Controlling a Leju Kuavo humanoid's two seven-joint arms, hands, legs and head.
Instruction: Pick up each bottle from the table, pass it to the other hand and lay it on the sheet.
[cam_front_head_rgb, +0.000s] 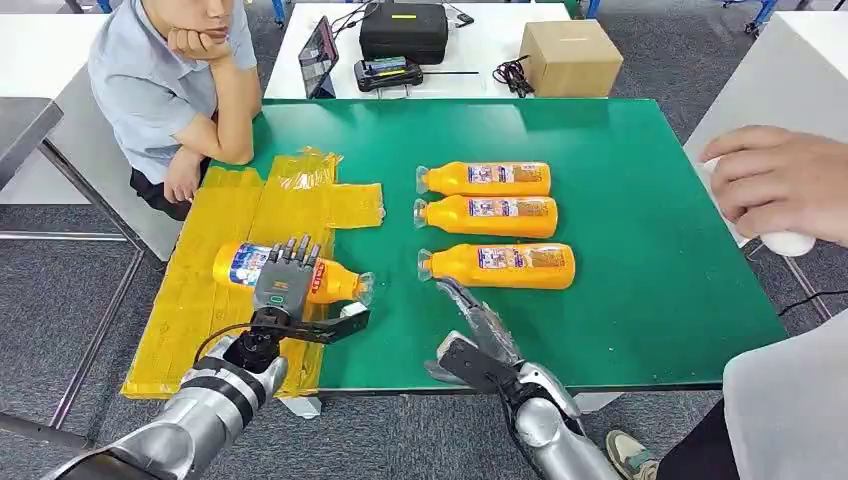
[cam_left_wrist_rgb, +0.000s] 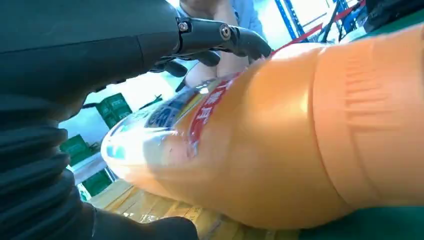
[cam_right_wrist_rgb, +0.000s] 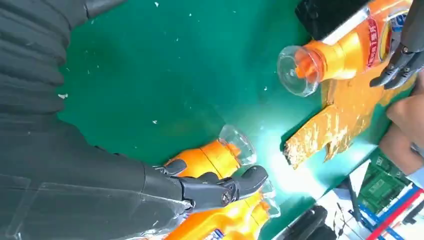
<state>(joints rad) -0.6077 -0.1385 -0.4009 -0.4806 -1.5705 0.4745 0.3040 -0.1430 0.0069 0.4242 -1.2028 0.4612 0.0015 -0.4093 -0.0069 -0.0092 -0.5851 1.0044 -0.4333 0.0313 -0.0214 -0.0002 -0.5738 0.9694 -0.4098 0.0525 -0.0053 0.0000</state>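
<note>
The left hand (cam_front_head_rgb: 285, 275) is open at an orange bottle (cam_front_head_rgb: 290, 273) lying across the yellow sheet (cam_front_head_rgb: 215, 235) at its table-side edge, while the right hand (cam_front_head_rgb: 480, 330), fingers apparently spread and holding nothing, hovers near the closest of three more bottles (cam_front_head_rgb: 497, 266) on the green table (cam_front_head_rgb: 650, 200).

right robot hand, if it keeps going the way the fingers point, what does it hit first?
Most likely the nearest bottle of the row of three. The right robot hand is open, its fingertips aimed at that bottle's neck end with a small gap before it. Depth is unclear, so it might skim above the neck.
</note>
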